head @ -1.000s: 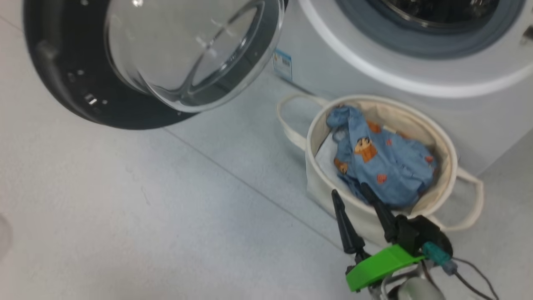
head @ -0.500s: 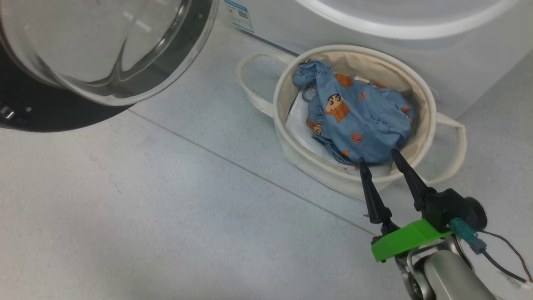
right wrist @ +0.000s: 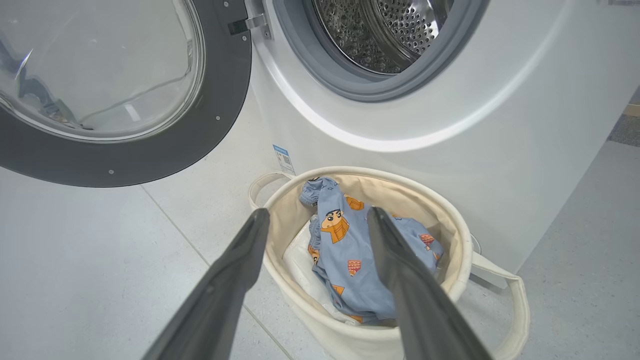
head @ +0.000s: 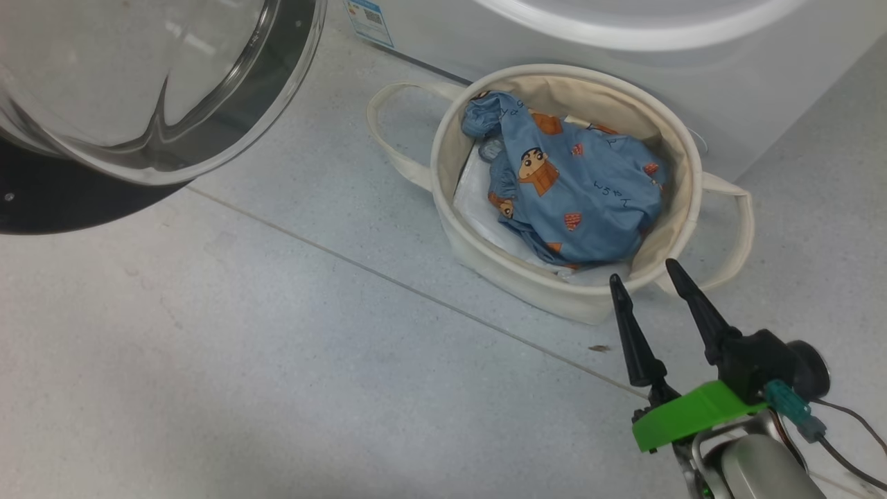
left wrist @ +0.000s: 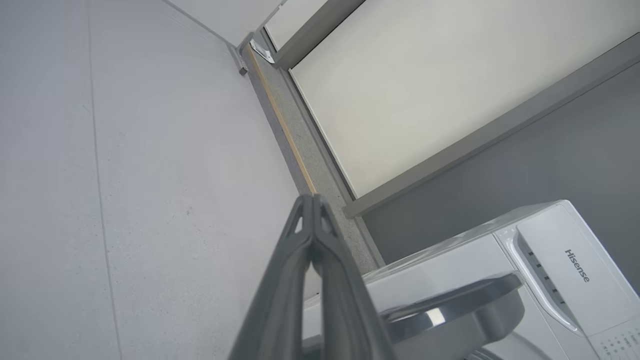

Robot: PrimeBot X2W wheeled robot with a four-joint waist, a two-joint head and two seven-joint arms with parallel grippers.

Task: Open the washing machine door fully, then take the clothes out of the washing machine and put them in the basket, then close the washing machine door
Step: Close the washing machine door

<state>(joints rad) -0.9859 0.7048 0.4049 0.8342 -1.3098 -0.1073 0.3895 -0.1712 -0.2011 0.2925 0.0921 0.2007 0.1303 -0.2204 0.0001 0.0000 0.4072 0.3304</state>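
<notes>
Head view: right claw (head: 642, 270) gapes wide and empty; basket (head: 506, 274) holding the clothes (head: 589, 194) sits just ahead of its tips. Left claw (left wrist: 311, 198) is pinched shut.

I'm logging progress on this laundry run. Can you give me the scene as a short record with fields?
door: swung open, left of the drum
drum: no clothes in the visible part
clothes: in the basket, on a white sheet
basket: on the floor, in front of the washer
right gripper: open, empty, tips by the basket's near rim
left gripper: shut, empty
left to do: close the door
</notes>
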